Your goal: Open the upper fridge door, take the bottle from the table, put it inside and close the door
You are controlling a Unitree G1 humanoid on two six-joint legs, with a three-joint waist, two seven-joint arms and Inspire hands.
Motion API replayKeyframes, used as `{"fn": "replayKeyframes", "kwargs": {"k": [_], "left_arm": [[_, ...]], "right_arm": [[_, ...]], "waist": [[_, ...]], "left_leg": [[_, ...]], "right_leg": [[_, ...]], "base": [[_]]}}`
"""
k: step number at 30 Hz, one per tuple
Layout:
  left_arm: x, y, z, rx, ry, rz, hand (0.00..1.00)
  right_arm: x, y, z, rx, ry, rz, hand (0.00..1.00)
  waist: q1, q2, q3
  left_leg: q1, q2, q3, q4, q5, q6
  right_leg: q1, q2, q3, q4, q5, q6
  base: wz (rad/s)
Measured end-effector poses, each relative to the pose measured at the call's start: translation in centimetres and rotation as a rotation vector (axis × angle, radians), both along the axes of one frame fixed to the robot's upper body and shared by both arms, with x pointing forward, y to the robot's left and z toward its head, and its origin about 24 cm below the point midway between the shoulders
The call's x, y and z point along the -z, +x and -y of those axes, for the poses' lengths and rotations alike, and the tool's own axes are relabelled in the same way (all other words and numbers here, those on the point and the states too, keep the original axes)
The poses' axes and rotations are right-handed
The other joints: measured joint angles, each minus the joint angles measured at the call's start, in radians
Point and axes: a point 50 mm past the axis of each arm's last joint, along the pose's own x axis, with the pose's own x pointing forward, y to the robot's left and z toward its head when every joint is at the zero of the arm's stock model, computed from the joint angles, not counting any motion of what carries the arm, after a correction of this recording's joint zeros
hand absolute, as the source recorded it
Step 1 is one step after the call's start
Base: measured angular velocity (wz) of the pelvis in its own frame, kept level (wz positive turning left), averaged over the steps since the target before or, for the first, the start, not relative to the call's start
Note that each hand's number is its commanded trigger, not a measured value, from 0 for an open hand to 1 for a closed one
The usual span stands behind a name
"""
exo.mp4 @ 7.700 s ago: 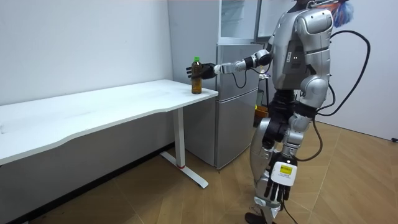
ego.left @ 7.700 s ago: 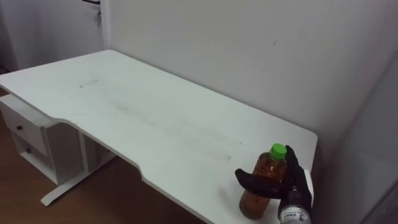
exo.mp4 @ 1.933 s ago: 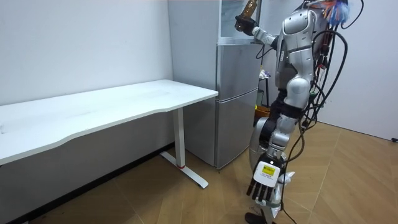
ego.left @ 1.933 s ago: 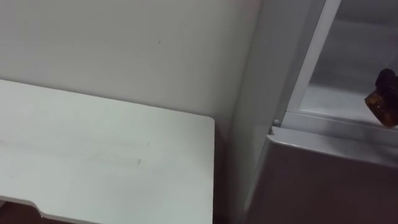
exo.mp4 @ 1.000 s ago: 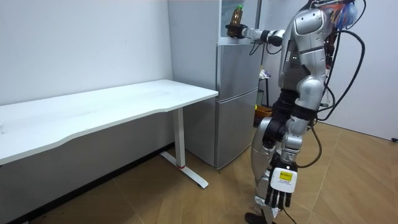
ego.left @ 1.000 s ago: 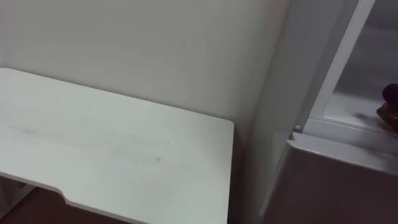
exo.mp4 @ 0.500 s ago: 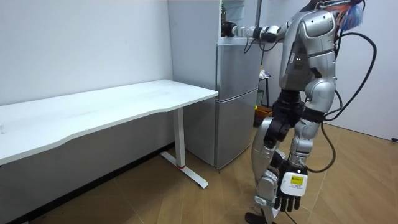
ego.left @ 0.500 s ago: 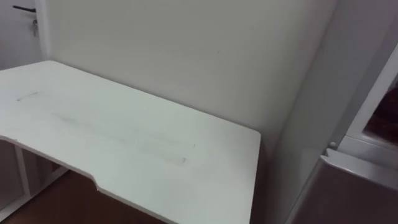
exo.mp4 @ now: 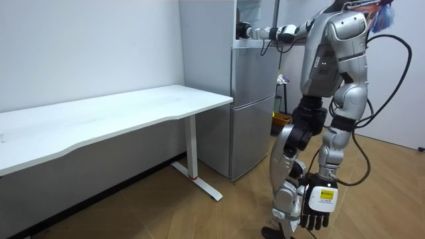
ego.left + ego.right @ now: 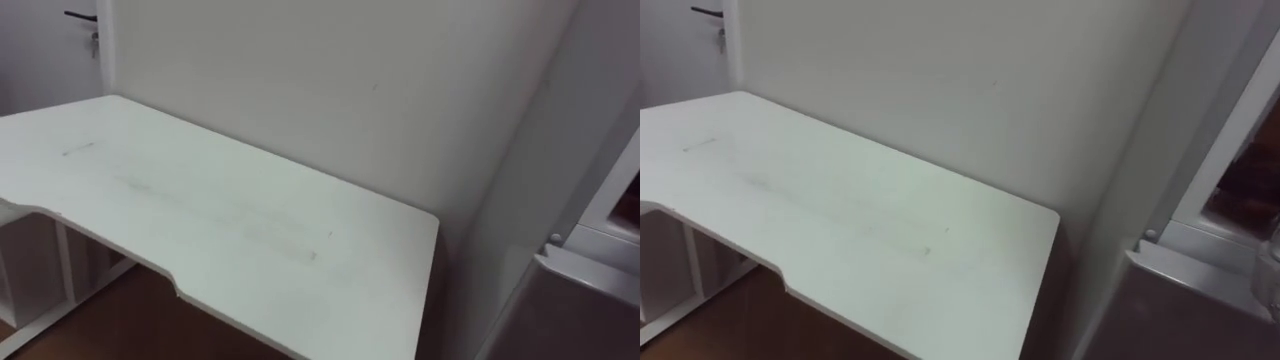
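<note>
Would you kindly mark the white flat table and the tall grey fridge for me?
White flat table [image 10: 230,215], left eye view, middle of its top.
Tall grey fridge [image 9: 252,73], room view, grey panel below the open compartment.

In the room view the right hand sits at the front edge of the upper fridge, too small to tell whether it holds anything; the picture's top cuts that compartment off. The table runs past the eye views' left edge, the upper fridge past their right.
</note>
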Motion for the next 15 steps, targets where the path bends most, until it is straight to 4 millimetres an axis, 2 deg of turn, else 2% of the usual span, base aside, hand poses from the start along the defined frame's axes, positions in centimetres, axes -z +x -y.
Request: {"fn": "replayKeyframes", "kwargs": {"k": [5, 15], "left_arm": [[-0.3, -0.02, -0.71, 0.004, 0.019, -0.004, 0.0], [-0.31, -0.07, -0.76, -0.02, 0.016, 0.004, 0.0]], "right_arm": [[-0.04, 0.15, -0.26, -0.029, 0.009, 0.022, 0.0], [0.31, 0.15, -0.15, -0.068, 0.013, 0.021, 0.0]], "waist": [[0.008, -0.008, 0.0043], [0.007, -0.008, 0.0044]], "left_leg": [[-0.001, 0.003, -0.006, -0.001, 0.004, -0.01], [-0.002, 0.008, -0.008, -0.001, 0.007, -0.018]], "right_leg": [[0.001, 0.006, -0.002, -0.01, -0.008, -0.011], [0.004, 0.012, -0.009, -0.014, -0.008, -0.019]], "base": [[0.02], [0.0]]}}
